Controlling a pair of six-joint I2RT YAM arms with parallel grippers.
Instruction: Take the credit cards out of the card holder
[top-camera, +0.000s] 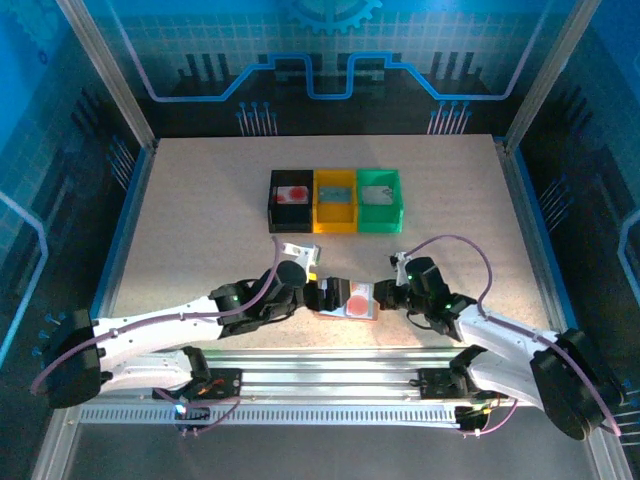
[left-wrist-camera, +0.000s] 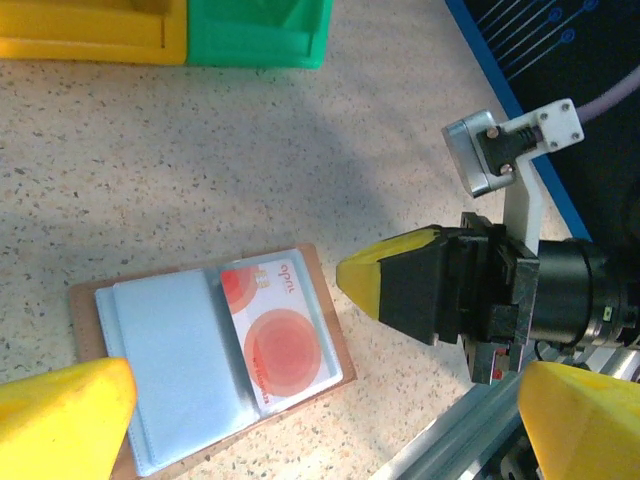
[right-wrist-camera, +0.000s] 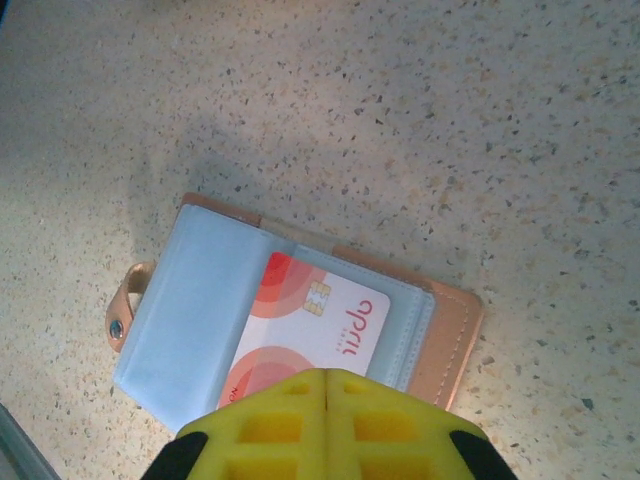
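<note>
The card holder (top-camera: 352, 302) lies open on the table between my two grippers, salmon outside, grey-blue inside (left-wrist-camera: 180, 370) (right-wrist-camera: 190, 300). A white credit card with red circles (left-wrist-camera: 285, 340) (right-wrist-camera: 320, 325) sits in its right pocket, most of its face showing. My left gripper (top-camera: 325, 292) (left-wrist-camera: 325, 400) is open wide, its yellow fingers (left-wrist-camera: 60, 415) high above the holder with nothing between them. My right gripper (top-camera: 385, 295) (right-wrist-camera: 328, 385) (left-wrist-camera: 365, 280) is shut, its yellow tips together at the card's edge and holding nothing.
At mid table stand a black bin (top-camera: 273, 200), a yellow bin (top-camera: 335, 215) and a green bin (top-camera: 380, 215) in a row, each with something flat inside. The table's metal front rail (left-wrist-camera: 470, 440) runs just in front of the holder.
</note>
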